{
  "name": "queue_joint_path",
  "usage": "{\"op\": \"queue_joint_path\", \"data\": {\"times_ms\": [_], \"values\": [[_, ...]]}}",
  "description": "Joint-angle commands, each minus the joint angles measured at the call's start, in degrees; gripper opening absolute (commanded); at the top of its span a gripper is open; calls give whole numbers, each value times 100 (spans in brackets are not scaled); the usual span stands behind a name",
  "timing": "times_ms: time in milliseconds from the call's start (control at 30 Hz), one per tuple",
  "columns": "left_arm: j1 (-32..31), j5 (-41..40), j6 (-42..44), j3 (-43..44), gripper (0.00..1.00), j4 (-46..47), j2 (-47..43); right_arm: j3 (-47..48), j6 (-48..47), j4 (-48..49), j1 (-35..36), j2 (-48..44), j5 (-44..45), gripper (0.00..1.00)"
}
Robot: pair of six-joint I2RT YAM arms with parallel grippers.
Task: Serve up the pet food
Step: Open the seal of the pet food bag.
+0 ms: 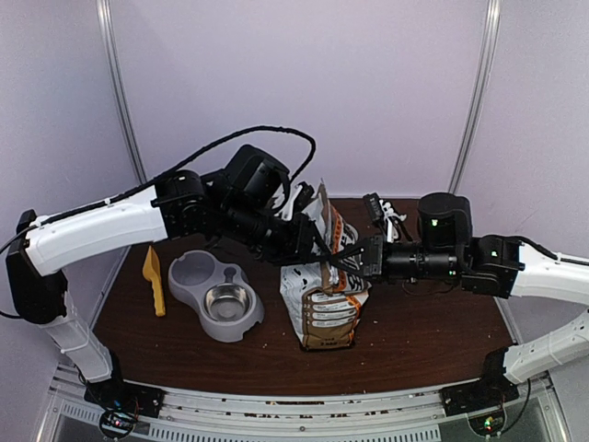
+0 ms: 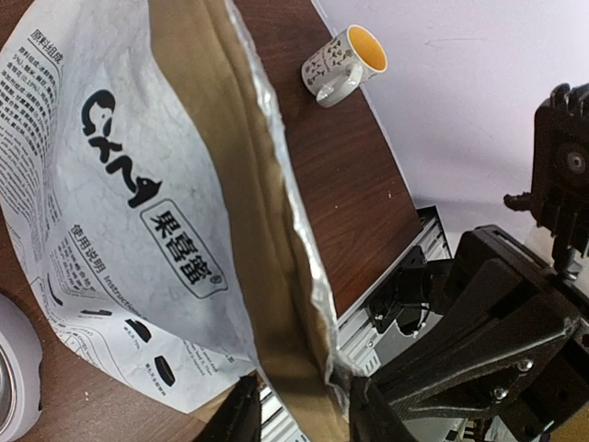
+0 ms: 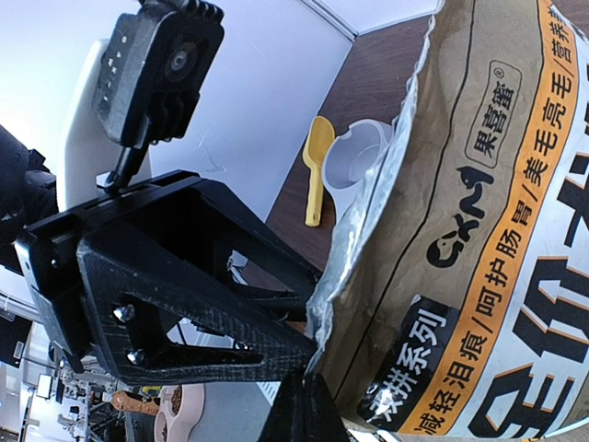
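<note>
The silver-white pet food bag (image 1: 322, 299) with orange-brown trim stands upright at the table's middle. My left gripper (image 1: 309, 241) reaches in from the left and my right gripper (image 1: 350, 260) from the right, both at the bag's top edge. In the left wrist view my left gripper (image 2: 304, 414) has the tan side fold of the bag (image 2: 138, 184) between its fingers. In the right wrist view my right gripper (image 3: 308, 405) pinches the foil rim of the bag (image 3: 479, 230). No kibble shows; the bag's inside is hidden.
A grey double pet bowl (image 1: 213, 293) with a steel insert lies left of the bag. A yellow scoop (image 1: 153, 279) lies left of the bowl. A printed mug (image 2: 343, 63) with a yellow inside stands behind the bag, near the back right edge.
</note>
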Motion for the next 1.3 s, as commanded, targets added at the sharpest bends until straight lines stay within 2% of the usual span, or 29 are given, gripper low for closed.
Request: {"op": "queue_joint_path", "data": {"times_ms": [0, 333, 467, 933, 1267], "values": [[51, 131, 15, 249, 35, 170, 158, -65, 7, 45, 26, -88, -16, 0], [60, 277, 74, 323, 35, 179, 309, -65, -42, -87, 26, -103, 45, 0], [60, 363, 32, 277, 30, 179, 355, -65, -80, -118, 26, -131, 63, 0], [69, 536, 8, 177, 28, -82, 470, -21, -152, -212, 26, -80, 74, 0], [69, 625, 31, 222, 21, -182, 546, -14, -176, -227, 30, -68, 54, 0]]}}
